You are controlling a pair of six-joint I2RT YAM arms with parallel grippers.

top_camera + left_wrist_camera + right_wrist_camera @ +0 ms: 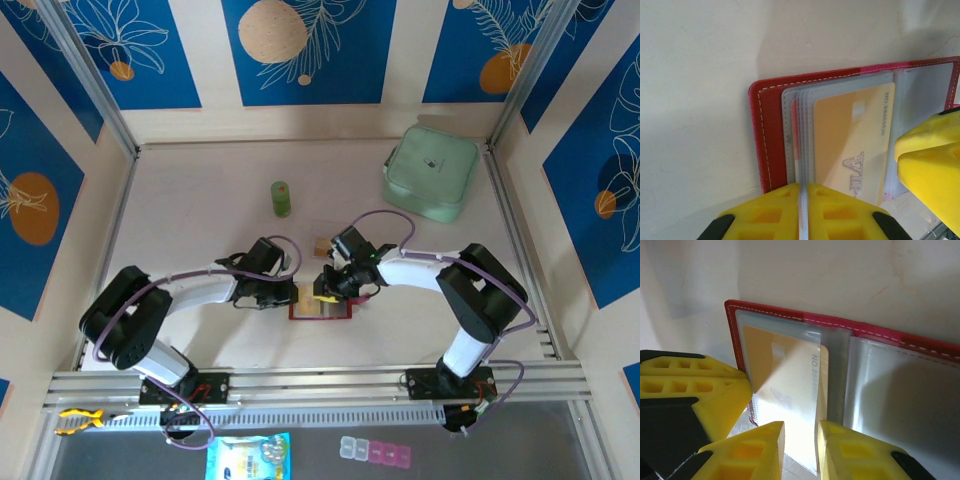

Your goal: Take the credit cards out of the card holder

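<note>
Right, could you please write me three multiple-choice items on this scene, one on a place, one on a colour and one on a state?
1. Where does the pouch lie?
A. far right
B. near left
C. between the arms

2. What colour is the card seen in the wallet?
A. blue
B. orange-yellow
C. green

3. The wallet is:
A. shut
B. standing on edge
C. open

Key: 1 A, it sits by the far right corner; 2 B, its face is orange-yellow in both wrist views; 3 C, its clear pockets show.

Top camera high at the near edge, facing down, 2 wrist cameras close over the same card holder (767,130)
</note>
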